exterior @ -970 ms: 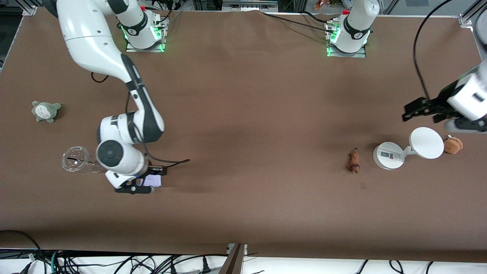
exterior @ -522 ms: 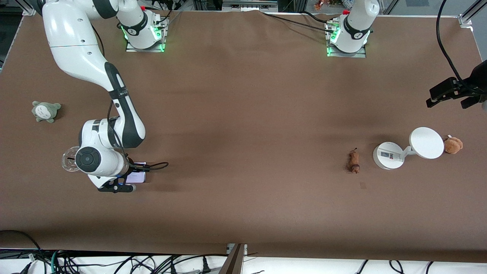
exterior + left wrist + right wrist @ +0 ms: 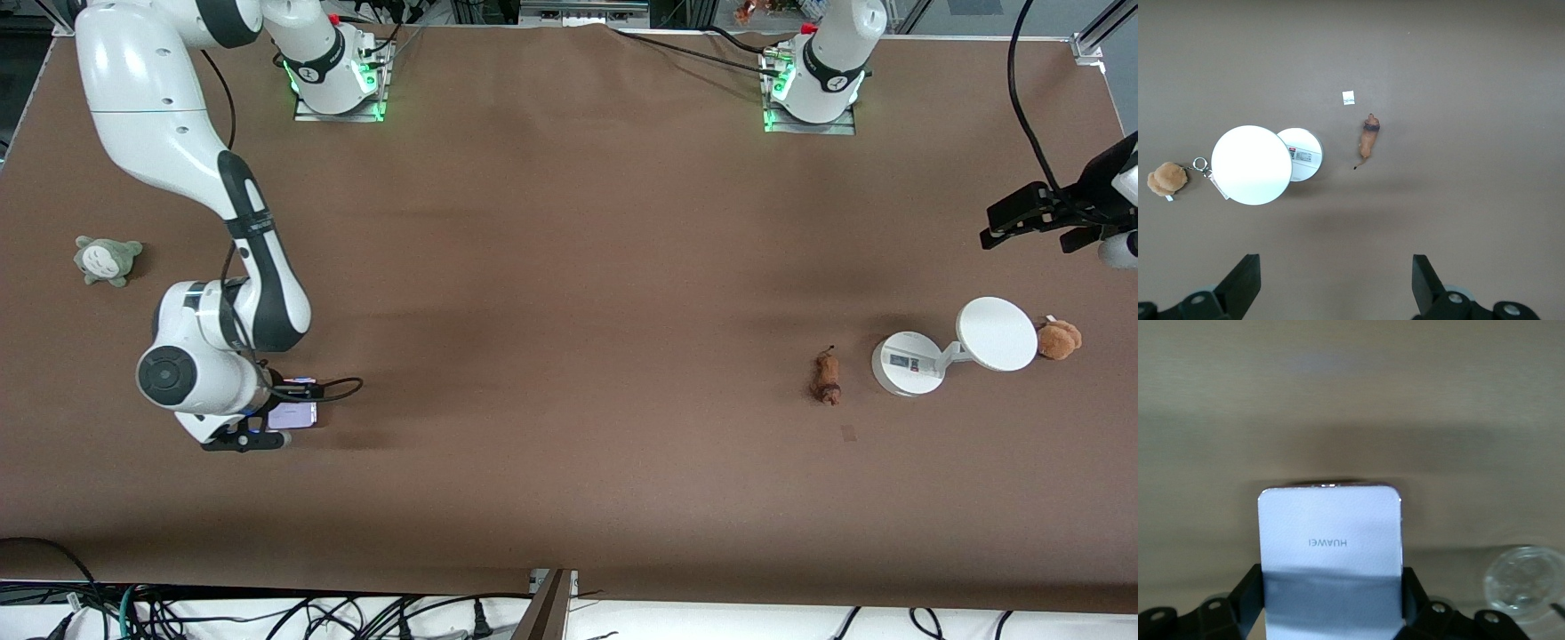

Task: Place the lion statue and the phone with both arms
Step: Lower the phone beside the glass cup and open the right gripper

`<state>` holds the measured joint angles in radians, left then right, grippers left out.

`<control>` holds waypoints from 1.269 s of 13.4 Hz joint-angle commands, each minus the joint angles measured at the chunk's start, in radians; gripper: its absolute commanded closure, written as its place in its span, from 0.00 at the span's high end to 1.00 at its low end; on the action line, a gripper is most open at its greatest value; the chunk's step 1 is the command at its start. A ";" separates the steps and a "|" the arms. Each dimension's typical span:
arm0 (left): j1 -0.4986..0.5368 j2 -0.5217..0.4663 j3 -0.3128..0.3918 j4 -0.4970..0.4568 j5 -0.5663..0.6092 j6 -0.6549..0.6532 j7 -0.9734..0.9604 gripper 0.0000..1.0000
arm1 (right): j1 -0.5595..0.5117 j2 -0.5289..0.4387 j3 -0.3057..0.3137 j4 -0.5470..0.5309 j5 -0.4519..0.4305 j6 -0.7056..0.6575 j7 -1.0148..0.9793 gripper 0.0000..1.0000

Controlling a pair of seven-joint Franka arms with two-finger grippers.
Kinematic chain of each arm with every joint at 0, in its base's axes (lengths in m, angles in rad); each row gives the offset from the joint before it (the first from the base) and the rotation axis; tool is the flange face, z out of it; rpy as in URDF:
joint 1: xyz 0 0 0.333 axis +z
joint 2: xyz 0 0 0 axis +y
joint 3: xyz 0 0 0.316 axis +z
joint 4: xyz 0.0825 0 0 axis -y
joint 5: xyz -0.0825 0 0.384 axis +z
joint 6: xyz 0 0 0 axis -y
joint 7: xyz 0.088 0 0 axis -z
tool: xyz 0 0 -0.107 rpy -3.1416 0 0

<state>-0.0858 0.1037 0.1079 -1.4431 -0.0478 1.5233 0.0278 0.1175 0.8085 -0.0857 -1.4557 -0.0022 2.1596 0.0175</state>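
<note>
The phone (image 3: 295, 415), a pale lavender rectangle, is held flat by its two long edges in my right gripper (image 3: 267, 416), just above the table toward the right arm's end. In the right wrist view the phone (image 3: 1330, 533) sits between the black fingers (image 3: 1250, 595), shut on it. The lion statue (image 3: 828, 378), small and orange-brown, lies on the table beside the white scale (image 3: 907, 363). My left gripper (image 3: 1036, 227) hangs open and holds nothing, high over the table at the left arm's end. The left wrist view looks down on the lion statue (image 3: 1369, 139), beyond the left gripper (image 3: 1336, 280).
A brown plush toy (image 3: 1058, 339) lies against the scale's round pan (image 3: 997, 333). A grey plush toy (image 3: 107, 260) sits near the right arm's end. A clear plastic cup (image 3: 1525, 581) stands close beside the held phone. A small paper scrap (image 3: 1349, 98) lies near the lion statue.
My right arm has carried the phone toward the right arm's end of the table, covering the cup in the front view. My left gripper has risen a little.
</note>
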 commanded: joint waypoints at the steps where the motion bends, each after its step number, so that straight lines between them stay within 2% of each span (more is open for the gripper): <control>1: 0.008 0.011 0.001 0.038 0.008 -0.015 0.015 1.00 | -0.009 -0.015 0.015 -0.026 0.008 0.016 -0.019 0.44; 9: -0.008 0.013 -0.005 0.041 -0.018 -0.003 0.009 1.00 | -0.010 -0.018 0.017 -0.064 0.013 0.017 -0.019 0.44; 10: -0.008 0.013 -0.005 0.041 -0.018 -0.003 0.009 1.00 | -0.010 -0.018 0.017 -0.066 0.014 0.019 -0.019 0.47; 11: -0.006 0.013 -0.004 0.041 -0.017 -0.003 0.009 1.00 | -0.010 -0.018 0.017 -0.066 0.014 0.019 -0.010 0.54; 12: -0.006 0.013 -0.002 0.041 -0.017 -0.005 0.009 1.00 | -0.009 -0.018 0.015 -0.065 0.013 0.017 -0.004 0.75; 13: -0.003 0.013 -0.001 0.041 -0.018 -0.005 0.009 1.00 | -0.012 -0.018 0.014 -0.058 0.011 0.016 -0.011 1.00; 17: -0.003 0.013 -0.001 0.041 -0.012 -0.005 0.007 1.00 | -0.016 -0.075 0.012 0.009 -0.004 -0.044 -0.028 1.00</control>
<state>-0.0895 0.1036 0.1044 -1.4328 -0.0580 1.5272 0.0280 0.1114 0.7928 -0.0785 -1.4635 -0.0012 2.1694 0.0118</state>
